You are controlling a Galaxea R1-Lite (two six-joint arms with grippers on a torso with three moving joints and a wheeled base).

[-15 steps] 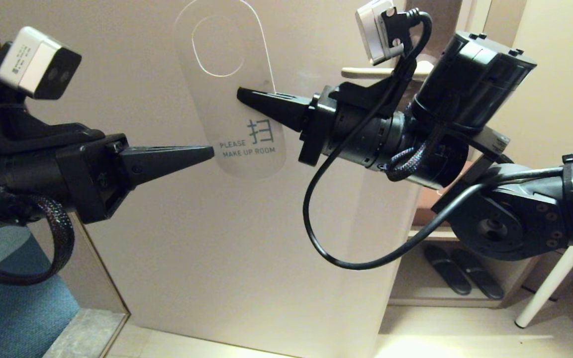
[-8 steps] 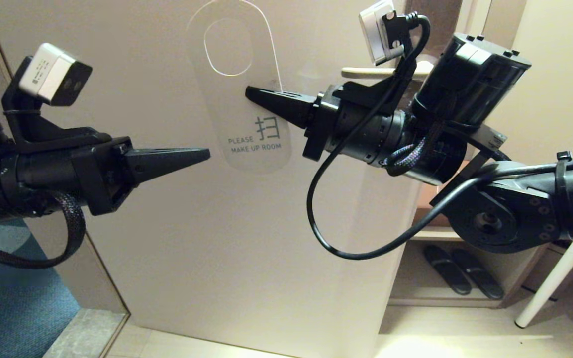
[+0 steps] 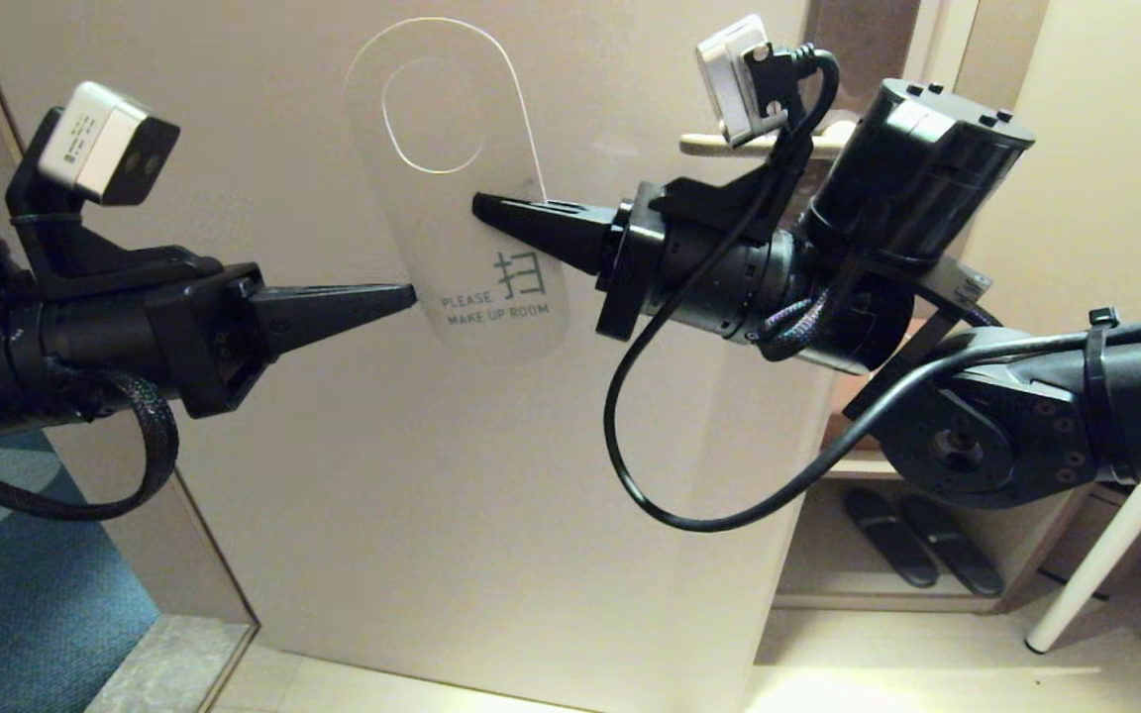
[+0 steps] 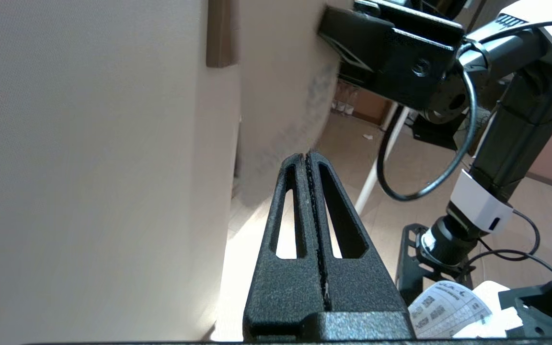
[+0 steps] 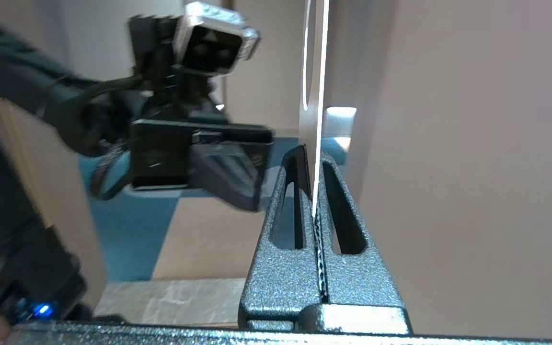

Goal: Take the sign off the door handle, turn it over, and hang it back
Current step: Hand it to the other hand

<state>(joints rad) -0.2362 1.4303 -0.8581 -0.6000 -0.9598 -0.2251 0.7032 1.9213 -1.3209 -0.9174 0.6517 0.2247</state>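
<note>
At the left of the head view, the left gripper [image 3: 410, 294] is pointing its jaws, pressed together on nothing, at the sign's lower left edge, seemingly just touching it. Right of centre, the right gripper [image 3: 479, 205] is pinching the sign [image 3: 452, 213] by its right edge, see-through MAKE UP ROOM face showing. The card is looking thin, light, stiff and probably slick, so an edge pinch below the oval hole suits it. Farther back, upper right, the door handle [image 3: 699, 146] is sitting bare, mostly hidden behind the right arm.
</note>
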